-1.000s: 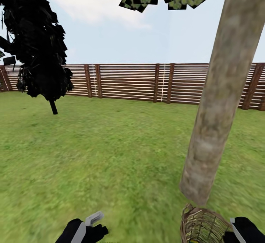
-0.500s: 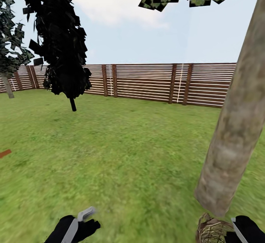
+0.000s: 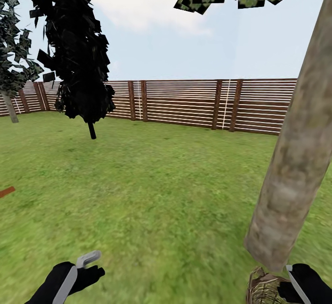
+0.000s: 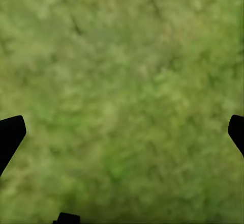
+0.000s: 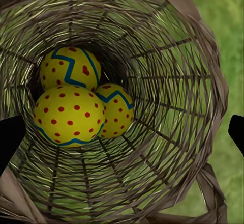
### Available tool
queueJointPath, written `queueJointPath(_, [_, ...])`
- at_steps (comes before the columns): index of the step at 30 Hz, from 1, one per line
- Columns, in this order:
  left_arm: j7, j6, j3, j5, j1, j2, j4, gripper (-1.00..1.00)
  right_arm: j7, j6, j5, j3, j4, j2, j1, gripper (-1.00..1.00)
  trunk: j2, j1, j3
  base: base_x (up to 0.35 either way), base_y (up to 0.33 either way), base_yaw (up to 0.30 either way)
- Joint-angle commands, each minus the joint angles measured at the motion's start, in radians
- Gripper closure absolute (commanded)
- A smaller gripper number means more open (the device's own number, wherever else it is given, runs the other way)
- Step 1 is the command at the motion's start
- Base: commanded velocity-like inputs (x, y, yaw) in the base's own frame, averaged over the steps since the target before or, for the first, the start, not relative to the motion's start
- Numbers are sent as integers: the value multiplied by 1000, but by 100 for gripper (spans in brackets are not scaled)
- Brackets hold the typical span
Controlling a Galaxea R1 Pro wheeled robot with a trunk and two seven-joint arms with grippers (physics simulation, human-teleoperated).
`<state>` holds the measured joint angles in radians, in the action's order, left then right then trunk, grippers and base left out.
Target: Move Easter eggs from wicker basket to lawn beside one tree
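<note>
Three yellow Easter eggs with red dots and blue zigzag bands lie together at the bottom of the wicker basket [image 5: 168, 81]: one egg [image 5: 68, 114] in front, a second [image 5: 68, 68] behind it, a third [image 5: 118, 109] beside them. My right gripper [image 5: 122, 135] hovers open above the basket's mouth, its fingertips [image 5: 10, 137] wide apart. In the head view the basket [image 3: 263, 289] stands on the lawn [image 3: 152, 179] at the foot of the tree [image 3: 295, 170], beside my right arm [image 3: 306, 284]. Open over bare grass, my left gripper [image 4: 122, 132] holds nothing.
My left arm [image 3: 69, 278] hangs low over the grass. A near-black columnar tree [image 3: 74, 50] stands far left, with a slatted wooden fence [image 3: 193, 103] behind the lawn. A small red-brown strip [image 3: 5, 192] lies at the left edge. Wide grass stretches ahead.
The camera swung left over the second, so tree and basket slid right in the picture. My left arm has since moved left and slightly higher in the picture; the right arm stays by the basket.
</note>
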<state>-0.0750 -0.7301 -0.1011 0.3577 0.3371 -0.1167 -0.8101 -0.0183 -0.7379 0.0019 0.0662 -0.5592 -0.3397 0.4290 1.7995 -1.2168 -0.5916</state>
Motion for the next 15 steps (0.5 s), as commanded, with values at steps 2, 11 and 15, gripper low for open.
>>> queueJointPath(2, [-8,-5,0,11,0,1,-1,-100,-2,-5,1,2,-2,1,0,-100,1,0,-1,0,0,0])
queueJointPath(11, [-8,-5,0,11,0,4,-1,-100,114,-4,2,1,1,-1,0,-100,1,0,-1,0,0,0])
queueJointPath(15, [-8,-5,0,11,0,5,-1,-100,162,-1,27,2,6,-2,0,-100,1,0,-1,0,0,0])
